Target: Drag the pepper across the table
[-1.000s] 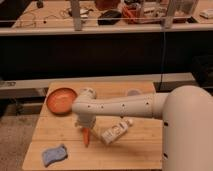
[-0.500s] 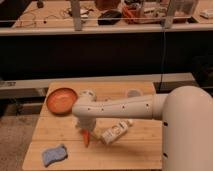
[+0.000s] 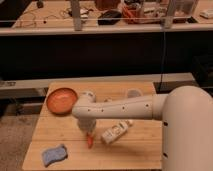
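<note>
While the light wooden slatted table (image 3: 142,147) spreads out on every side of it, the gripper (image 3: 88,132) points straight down at the end of the white robot arm (image 3: 125,107), which reaches in from the right. Behind the gripper and to its left sits a round orange bowl (image 3: 62,100), well apart. A blue sponge (image 3: 54,154) lies in front of it and to the left, near the table's front edge. Just to the gripper's right a white bottle (image 3: 116,132) lies on its side. Directly beneath the gripper, touching its tip, the small orange-red tapered pepper (image 3: 90,142) rests on the table; whether the gripper is clasping it or only meeting it I cannot tell.
</note>
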Motion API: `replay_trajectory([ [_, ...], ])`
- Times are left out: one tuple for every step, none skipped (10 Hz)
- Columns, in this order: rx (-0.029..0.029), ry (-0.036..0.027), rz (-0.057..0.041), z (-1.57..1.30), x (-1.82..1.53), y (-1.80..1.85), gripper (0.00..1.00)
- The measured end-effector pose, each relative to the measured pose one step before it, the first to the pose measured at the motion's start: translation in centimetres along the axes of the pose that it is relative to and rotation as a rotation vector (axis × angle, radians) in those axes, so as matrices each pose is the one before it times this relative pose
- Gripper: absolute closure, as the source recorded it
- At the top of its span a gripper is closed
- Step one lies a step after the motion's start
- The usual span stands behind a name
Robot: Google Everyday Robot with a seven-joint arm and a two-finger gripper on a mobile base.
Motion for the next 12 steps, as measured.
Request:
replay_trajectory([
  [-0.00028, -0.00002, -0.00182, -0.063, -0.077, 0.013, 0.95],
  [-0.00319, 0.00046, -0.00398, -0.068, 0.014, 0.055, 0.95],
  [-0.00373, -0.00094, -0.00332, 0.131, -0.029, -0.008, 0.95],
  [-0.00122, -0.00018, -0.00708, 0.076, -0.196, -0.292, 0.95],
  [-0.00022, -0.00127, 0.00003, 0.003, -0.063, 0.089, 0.95],
  [0.00063, 0.00059, -0.00041, -0.196, 0.175, 0.424, 0.95],
  [0.00206, -0.00148, 0.00125, -0.249, 0.374, 0.891, 0.95],
  [0.00144, -0.00015, -0.00530, -0.084, 0.077, 0.215, 0.95],
  [0.00091, -0.00088, -0.00789, -0.025, -0.136, -0.177, 0.95],
  [0.00047, 0.00003, -0.00460, -0.015, -0.089, -0.164, 0.95],
  [0.00024, -0.00083, -0.00030, -0.091, 0.036, 0.145, 0.95],
  [0.00065, -0.00146, 0.00192, -0.108, 0.086, 0.229, 0.95],
])
